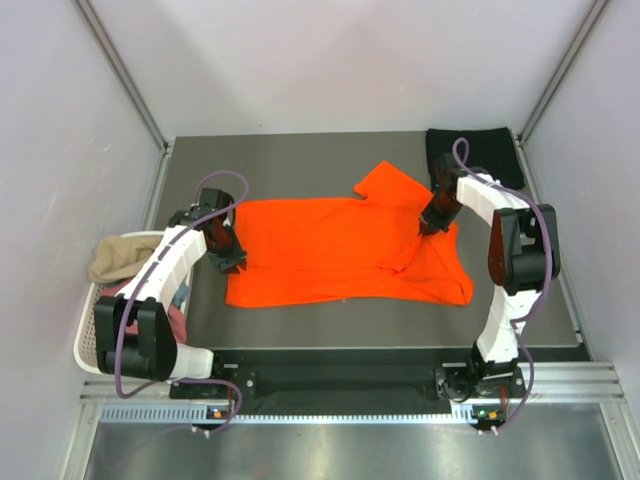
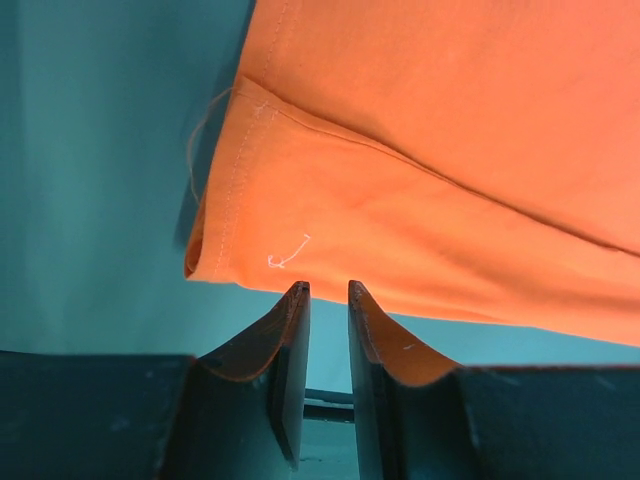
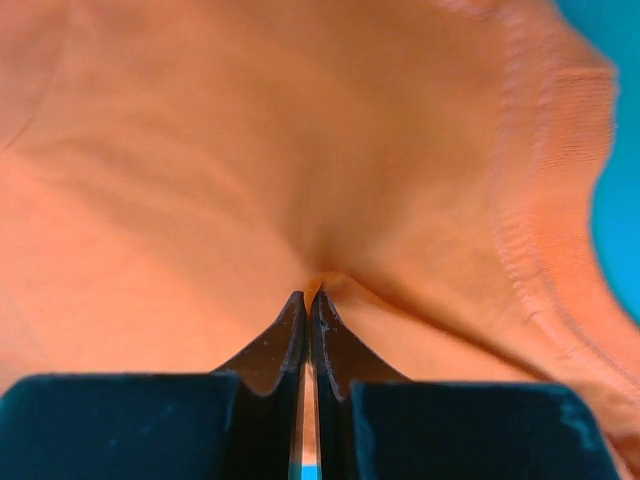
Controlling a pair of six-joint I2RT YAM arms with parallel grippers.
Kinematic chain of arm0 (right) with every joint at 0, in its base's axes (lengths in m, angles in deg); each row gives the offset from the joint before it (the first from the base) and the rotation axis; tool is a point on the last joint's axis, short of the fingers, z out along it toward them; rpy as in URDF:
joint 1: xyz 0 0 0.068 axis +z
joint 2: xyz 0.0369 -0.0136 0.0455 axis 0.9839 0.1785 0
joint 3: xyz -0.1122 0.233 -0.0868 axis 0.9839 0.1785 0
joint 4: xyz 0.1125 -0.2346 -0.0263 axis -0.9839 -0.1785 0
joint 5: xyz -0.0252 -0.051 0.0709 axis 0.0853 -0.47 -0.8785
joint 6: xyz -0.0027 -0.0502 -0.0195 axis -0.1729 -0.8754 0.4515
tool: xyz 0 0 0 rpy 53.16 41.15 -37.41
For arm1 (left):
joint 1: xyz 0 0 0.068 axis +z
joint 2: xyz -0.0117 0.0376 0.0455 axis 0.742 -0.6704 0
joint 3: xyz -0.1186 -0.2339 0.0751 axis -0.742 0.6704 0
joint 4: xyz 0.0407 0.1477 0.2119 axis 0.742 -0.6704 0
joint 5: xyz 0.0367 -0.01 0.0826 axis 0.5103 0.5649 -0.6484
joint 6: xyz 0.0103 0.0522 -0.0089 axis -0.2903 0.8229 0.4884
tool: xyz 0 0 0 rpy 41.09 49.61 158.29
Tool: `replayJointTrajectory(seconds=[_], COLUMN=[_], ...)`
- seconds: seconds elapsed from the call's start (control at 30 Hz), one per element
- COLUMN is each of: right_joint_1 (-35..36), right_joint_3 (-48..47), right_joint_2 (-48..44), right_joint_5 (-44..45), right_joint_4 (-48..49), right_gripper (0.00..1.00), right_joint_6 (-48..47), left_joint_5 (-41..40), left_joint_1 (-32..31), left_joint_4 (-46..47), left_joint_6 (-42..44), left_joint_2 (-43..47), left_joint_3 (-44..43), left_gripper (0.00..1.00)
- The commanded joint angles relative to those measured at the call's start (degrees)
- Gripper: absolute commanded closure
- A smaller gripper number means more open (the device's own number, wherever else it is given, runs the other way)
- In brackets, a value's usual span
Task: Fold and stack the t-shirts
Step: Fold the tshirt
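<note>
Clearly early going: I count only one finished piece, the black cloth shirt (image 1: pixel 478 150) lying folded at the far right corner of the grey table (image 1: pixel 300 160). The bright orange cotton t-shirt (image 1: pixel 330 255) lies spread nearly flat in the middle and its near side is already folded in lengthwise. A tan shirt (image 1: pixel 120 255) and a dusty pink one (image 1: pixel 178 325) wait crumpled in the white slotted plastic basket (image 1: pixel 85 340) on my left, so most of the folding and all further stacking is left.

The orange shirt's long axis runs across the table, left to right. Its stitched hem points left, its shoulders right, and one sleeve juts toward the far edge.

My right gripper (image 3: pixel 310 295) is clenched on a pinch of orange cloth near the shoulder, which puckers into the tips. My left gripper (image 2: pixel 328 288) sits at the hem corner, its jaws parted by a narrow gap. I see no cloth between them.
</note>
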Motion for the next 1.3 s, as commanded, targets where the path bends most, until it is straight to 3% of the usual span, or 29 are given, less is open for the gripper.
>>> replayJointTrajectory(seconds=[0.0, 0.23, 0.6, 1.27], right_joint_1=[3.1, 4.0, 4.2, 4.5], right_joint_3=[-4.3, -6.5, -8.8, -15.4], right_joint_2=[-4.3, -8.0, -6.6, 2.1], right_joint_5=[1.8, 4.0, 3.1, 1.1], right_joint_4=[-2.5, -4.8, -3.2, -1.2], right_gripper=[1.00, 1.00, 1.00, 1.00], right_joint_6=[0.2, 0.4, -1.0, -5.6], left_joint_5=[-1.3, -1.2, -1.8, -2.7], left_joint_1=[0.0, 0.0, 0.0, 0.1], left_joint_4=[0.8, 1.1, 0.7, 0.1], left_joint_6=[-0.2, -0.9, -1.0, -0.1], left_joint_2=[-0.9, -0.5, 0.8, 0.1], left_joint_3=[-0.4, 0.8, 1.9, 1.2], left_gripper=[0.73, 0.74, 0.75, 0.74])
